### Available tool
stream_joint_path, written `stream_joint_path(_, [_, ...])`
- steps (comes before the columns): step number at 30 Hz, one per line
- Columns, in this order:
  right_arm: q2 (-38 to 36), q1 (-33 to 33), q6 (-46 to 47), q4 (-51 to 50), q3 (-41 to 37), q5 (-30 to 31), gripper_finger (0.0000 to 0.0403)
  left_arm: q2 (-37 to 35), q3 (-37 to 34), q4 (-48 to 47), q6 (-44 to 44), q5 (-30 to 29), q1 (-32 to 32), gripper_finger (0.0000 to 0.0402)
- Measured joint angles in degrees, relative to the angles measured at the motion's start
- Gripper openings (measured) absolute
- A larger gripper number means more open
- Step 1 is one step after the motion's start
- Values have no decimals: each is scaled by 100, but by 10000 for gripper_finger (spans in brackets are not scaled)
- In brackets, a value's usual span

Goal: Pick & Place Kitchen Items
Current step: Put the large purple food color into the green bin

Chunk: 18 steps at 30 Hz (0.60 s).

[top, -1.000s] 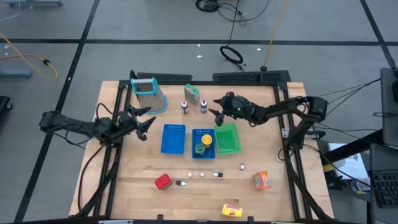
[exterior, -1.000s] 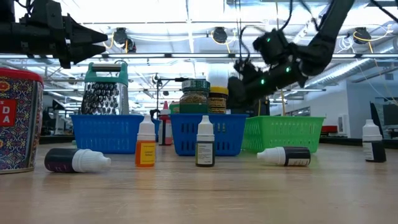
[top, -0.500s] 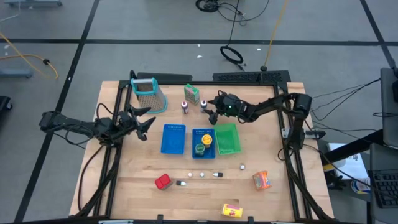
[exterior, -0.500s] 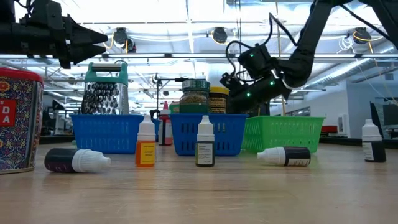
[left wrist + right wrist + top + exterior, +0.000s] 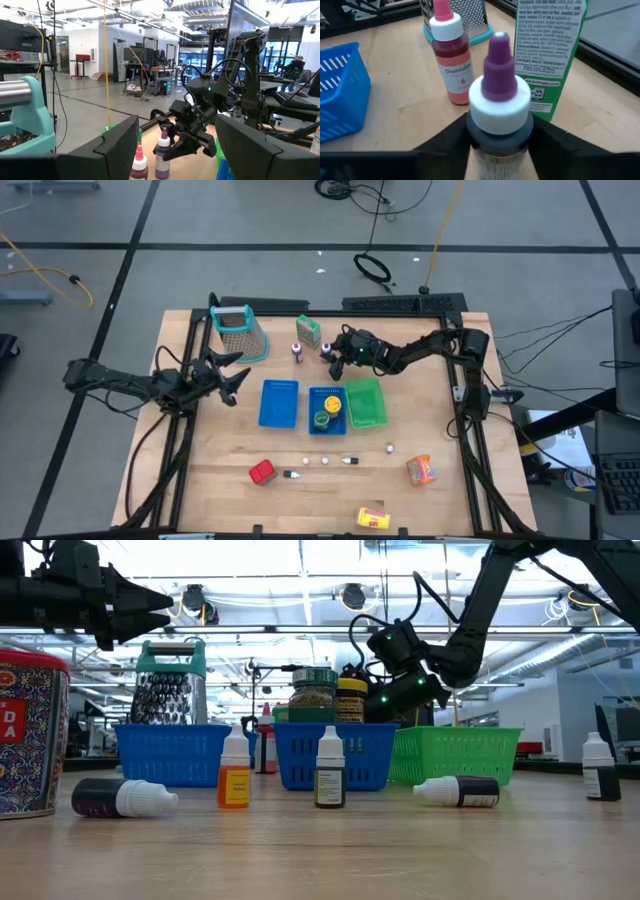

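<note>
Right gripper (image 5: 500,142) has advanced, pinching the round purple-capped bottle (image 5: 499,100).

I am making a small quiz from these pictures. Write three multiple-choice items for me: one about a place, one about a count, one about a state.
1. Where is the right claw?
A. at the purple-tipped bottle, beside the green carton
B. down on the floor
C. raised high above everything

2. How many trays lie side by side?
A. two
B. three
C. five

3. In what state is the left claw?
A. shut on a bottle
B. shut on a can
C. open and empty

Key:
1 A: the right wrist view shows its fingers against both sides of the bottle, with the carton just behind.
2 B: the high view shows two blue and one green in a row.
3 C: the high view shows its fingers spread in the air, with nothing between them.
</note>
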Motion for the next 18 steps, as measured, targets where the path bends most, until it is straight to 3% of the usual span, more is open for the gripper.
stream_joint_path(3, [0,0,-21,4,0,0,114,0,-2,-2,0,0,1,267])
stream_joint_path(10, [-57,3,-19,-91,0,0,114,0,0,-2,0,2,2,267])
stream_joint_path(18, [-762,38,-78,-867,-5,0,114,0,0,-3,0,0,1,267])
